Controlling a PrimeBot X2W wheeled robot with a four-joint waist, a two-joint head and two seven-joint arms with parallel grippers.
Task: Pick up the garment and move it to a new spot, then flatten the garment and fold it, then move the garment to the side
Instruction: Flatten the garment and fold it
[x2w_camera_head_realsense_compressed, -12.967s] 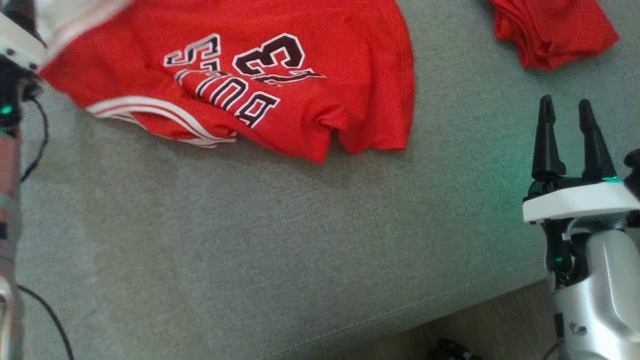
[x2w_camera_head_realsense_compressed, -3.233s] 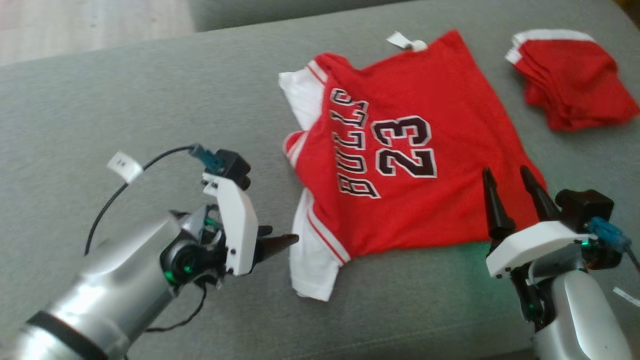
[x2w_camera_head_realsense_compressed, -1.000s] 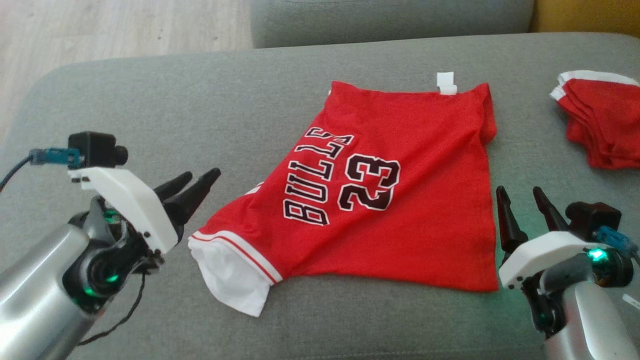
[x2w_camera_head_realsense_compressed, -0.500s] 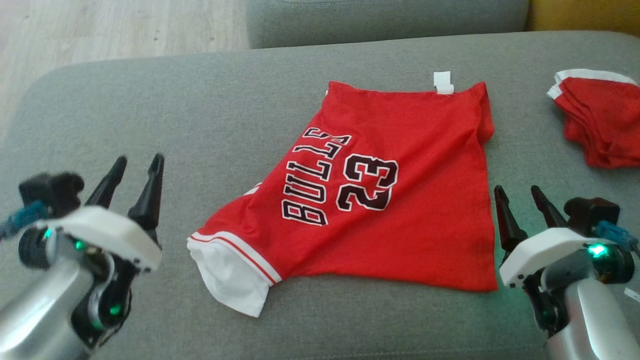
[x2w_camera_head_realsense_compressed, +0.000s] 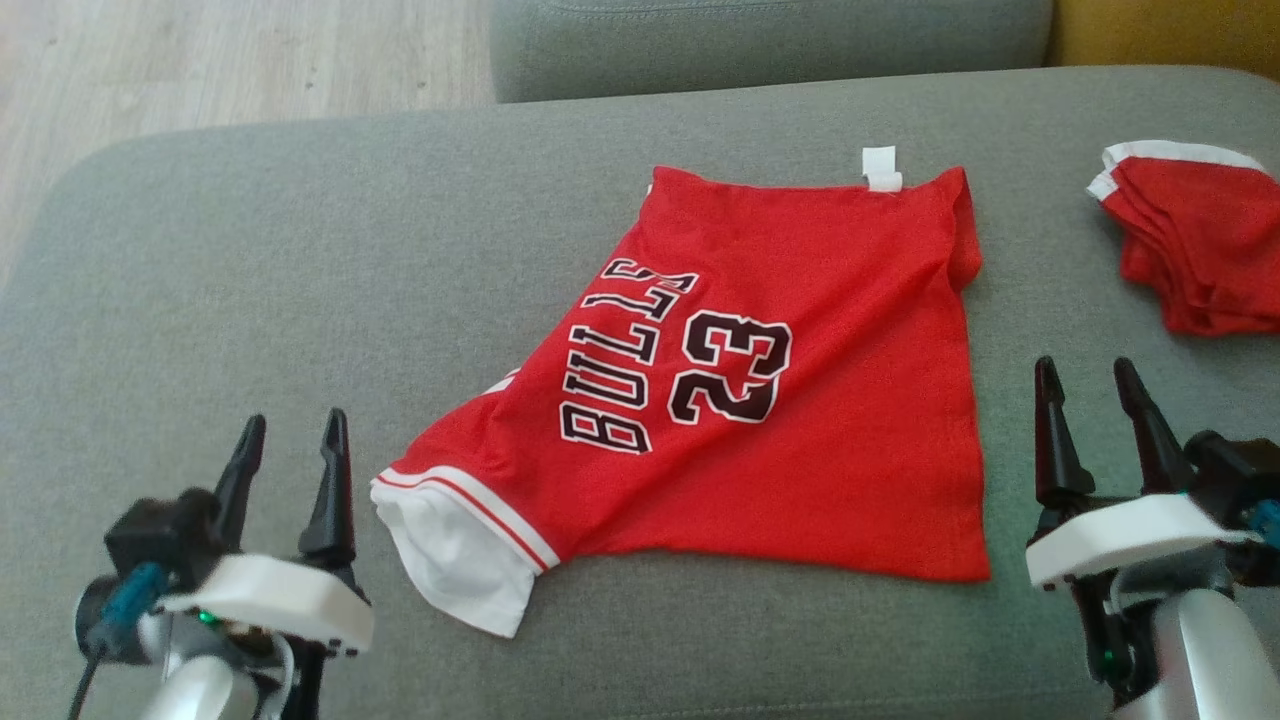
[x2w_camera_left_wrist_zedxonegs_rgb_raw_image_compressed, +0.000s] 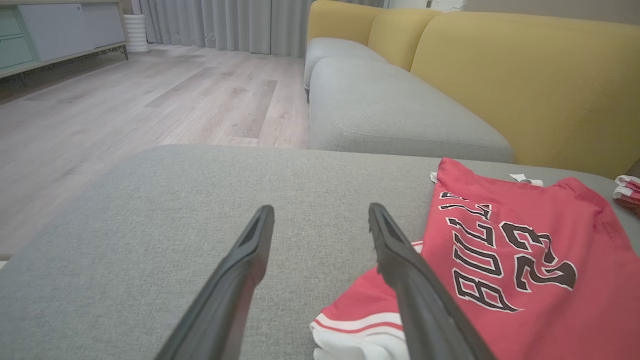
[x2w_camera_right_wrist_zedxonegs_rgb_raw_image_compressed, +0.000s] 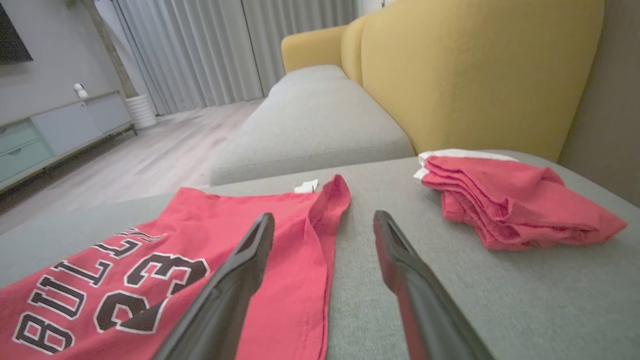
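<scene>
Grey cushion (x2w_camera_head_realsense_compressed: 300, 250): left gripper (x2w_camera_head_realsense_compressed: 295, 418) and right gripper (x2w_camera_head_realsense_compressed: 1084, 364) are flanking the shirt (x2w_camera_head_realsense_compressed: 800, 420), both pointing forward, jaws apart, empty.

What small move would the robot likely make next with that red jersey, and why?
Probably the open left gripper reaches right to pinch the red printed jersey's rumpled white corner: that corner lies bunched, not flat, and the open right gripper sits clear of the cloth.

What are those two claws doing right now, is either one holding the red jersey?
Left gripper: open, holding nothing, just left of the red Bulls jersey.
Right gripper: open, holding nothing.
</scene>
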